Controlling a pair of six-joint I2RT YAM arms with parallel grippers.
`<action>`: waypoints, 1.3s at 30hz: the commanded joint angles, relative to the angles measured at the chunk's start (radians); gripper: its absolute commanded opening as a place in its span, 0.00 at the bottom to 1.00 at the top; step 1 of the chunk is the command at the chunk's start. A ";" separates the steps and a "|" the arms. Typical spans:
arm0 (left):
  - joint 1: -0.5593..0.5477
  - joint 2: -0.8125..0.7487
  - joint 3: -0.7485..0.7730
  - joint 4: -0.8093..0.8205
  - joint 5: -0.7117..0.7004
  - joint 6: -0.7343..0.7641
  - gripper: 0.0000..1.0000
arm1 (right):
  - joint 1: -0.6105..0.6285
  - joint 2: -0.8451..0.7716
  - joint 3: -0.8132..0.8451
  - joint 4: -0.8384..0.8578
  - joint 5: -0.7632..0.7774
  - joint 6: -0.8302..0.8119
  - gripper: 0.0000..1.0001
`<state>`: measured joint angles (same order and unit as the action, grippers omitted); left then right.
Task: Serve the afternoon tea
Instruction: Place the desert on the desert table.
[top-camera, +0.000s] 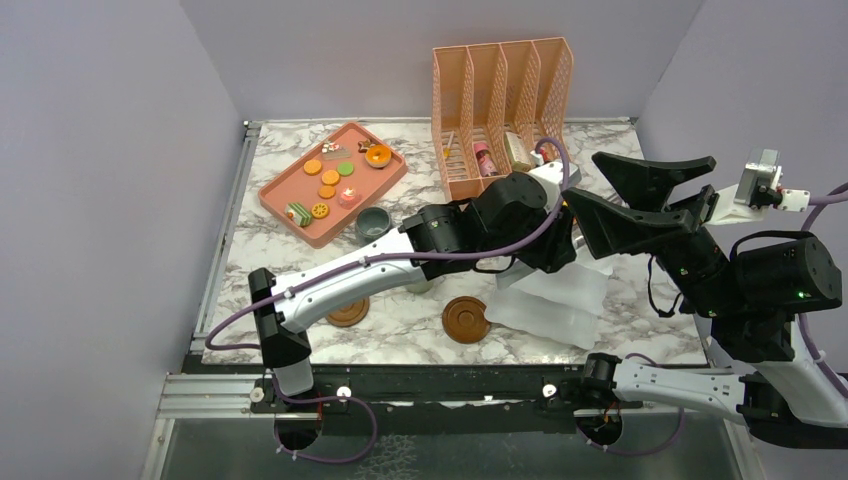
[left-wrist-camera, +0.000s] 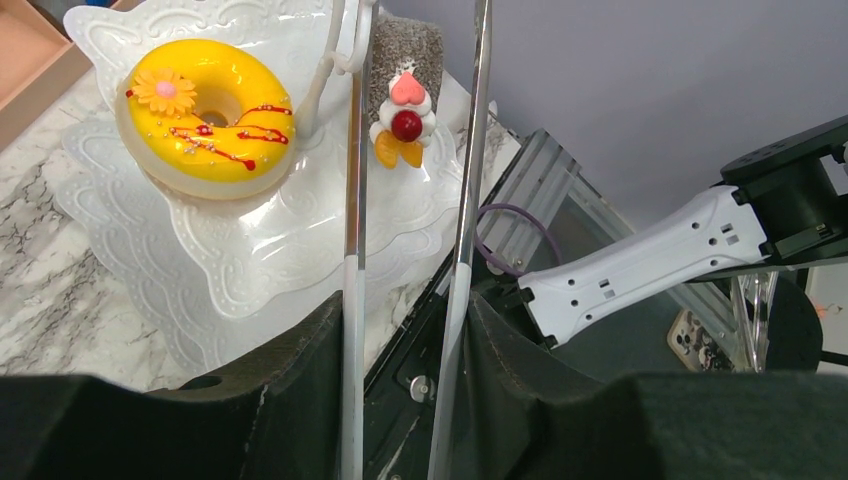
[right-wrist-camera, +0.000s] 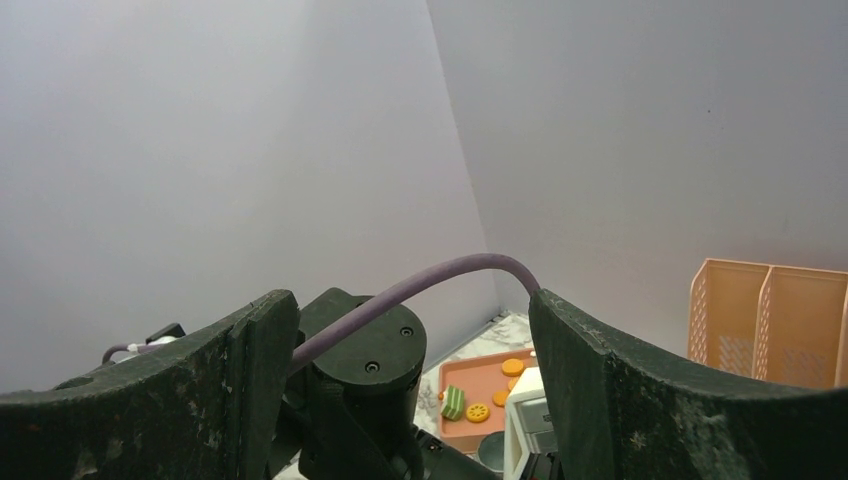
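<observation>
My left gripper (top-camera: 572, 243) (left-wrist-camera: 405, 310) reaches over a white tiered stand (top-camera: 550, 305) (left-wrist-camera: 270, 250) at the table's front right. It is shut on a pair of metal tongs, whose two thin rods lie against the inner faces of the fingers. On the stand lie a yellow donut (left-wrist-camera: 205, 110) and a small cake (left-wrist-camera: 403, 120) topped with a heart and a cherry. My right gripper (top-camera: 582, 177) (right-wrist-camera: 415, 330) hangs open in the air above it, holding nothing. Toy cookies (top-camera: 330, 177) lie in a pink tray (top-camera: 272, 192). A grey-blue mug (top-camera: 373, 223) stands beside the tray. Two brown coasters (top-camera: 348, 312) (top-camera: 466, 320) lie near the front edge.
An orange file organiser (top-camera: 500, 100) stands at the back, with a small pink bottle (top-camera: 485, 158) in it. Lilac walls close off the left, back and right sides. My left forearm (top-camera: 350, 280) lies across the middle of the marble table (top-camera: 260, 260).
</observation>
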<state>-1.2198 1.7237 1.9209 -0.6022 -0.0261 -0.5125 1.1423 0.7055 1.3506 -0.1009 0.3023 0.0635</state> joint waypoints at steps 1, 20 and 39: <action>-0.008 0.018 0.063 0.030 -0.011 0.021 0.43 | -0.001 -0.016 -0.004 0.006 0.021 -0.007 0.90; -0.009 0.033 0.149 0.088 0.012 0.034 0.42 | -0.001 -0.031 -0.007 0.001 0.023 0.000 0.90; -0.007 -0.082 0.068 0.128 -0.212 0.070 0.41 | -0.001 -0.031 -0.007 0.013 0.015 0.005 0.90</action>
<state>-1.2198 1.7237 2.0247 -0.5388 -0.1230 -0.4629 1.1423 0.6815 1.3460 -0.1017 0.3061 0.0639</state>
